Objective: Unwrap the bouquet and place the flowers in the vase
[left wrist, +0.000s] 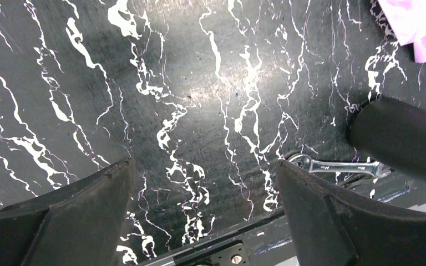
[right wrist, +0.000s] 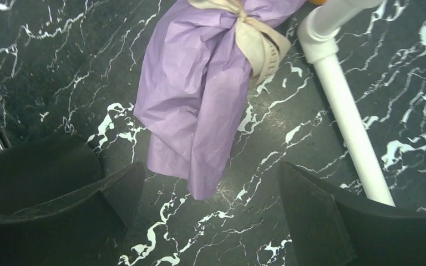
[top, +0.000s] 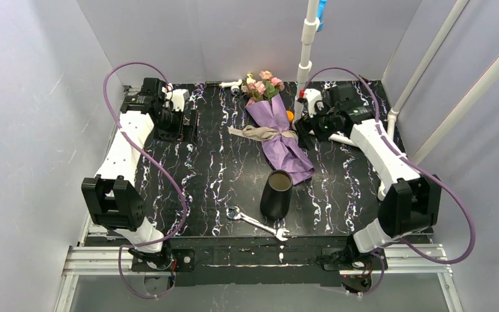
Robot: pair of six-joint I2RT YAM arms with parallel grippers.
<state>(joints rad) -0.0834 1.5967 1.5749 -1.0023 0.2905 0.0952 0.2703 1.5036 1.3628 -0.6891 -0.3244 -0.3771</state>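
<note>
The bouquet lies on the black marbled table, its purple paper cone pointing toward the front, with a beige ribbon tied round its middle. The flowers, pink and cream, stick out at the far end. In front of the cone's tip stands the black vase, upright. My right gripper hovers open just right of the ribbon; in the right wrist view the paper hangs between and beyond the open gripper. Left of the bouquet, my left gripper is open over bare table. The vase shows at the left wrist view's right.
A silver wrench lies near the front edge, left of the vase. A white pipe rises at the back, and another pipe lies beside the bouquet. An orange ball sits against the paper. Grey walls enclose the table.
</note>
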